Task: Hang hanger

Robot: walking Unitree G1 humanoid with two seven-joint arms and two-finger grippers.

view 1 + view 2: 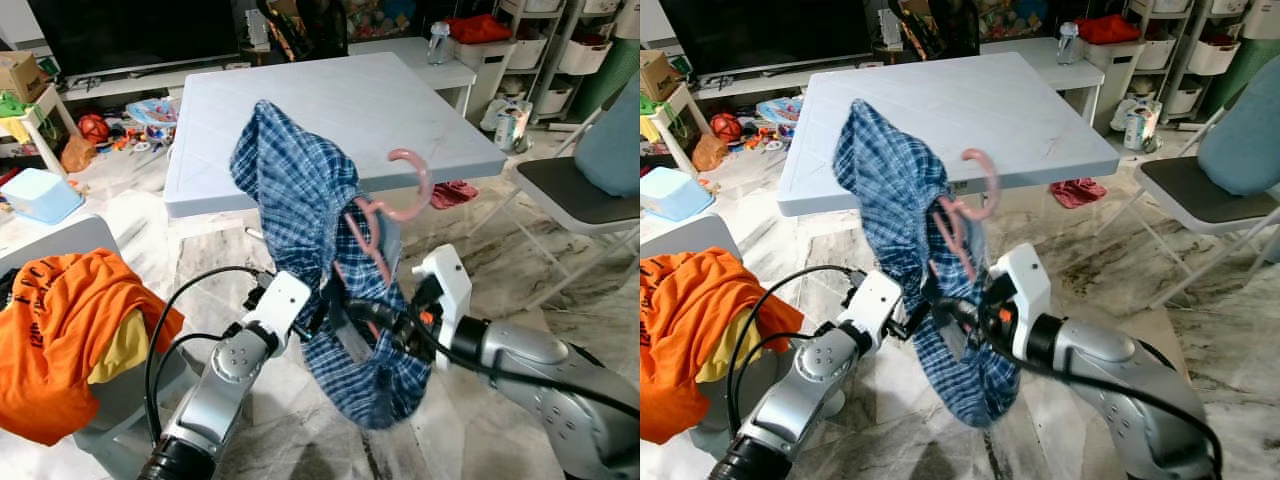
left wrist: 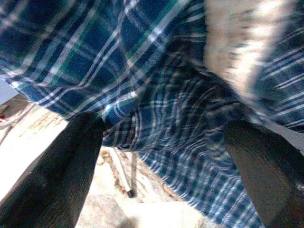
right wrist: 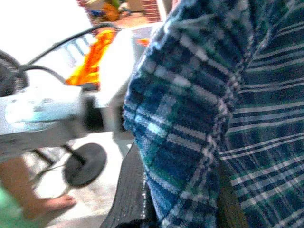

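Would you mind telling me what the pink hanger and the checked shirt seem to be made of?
Hanger: probably plastic, going by its smooth, evenly pink, rounded hook.
Shirt: woven fabric, likely cotton; the blue plaid looks matte and folds softly in the left wrist view.

One square white table [image 1: 400, 100] stands as the landmark; in front of it hangs one blue-and-green checked cloth garment [image 1: 300, 190], carrying one pink plastic hanger [image 1: 395, 205]; two silver robot arms reach in below it, with one left gripper [image 1: 325, 310] and one right gripper [image 1: 385, 320]; right of the table stands one grey folding chair [image 1: 575, 195]; one crumpled orange garment [image 1: 65, 320] lies to its front left; one pale blue plastic bin [image 1: 35, 195] sits left of the table.
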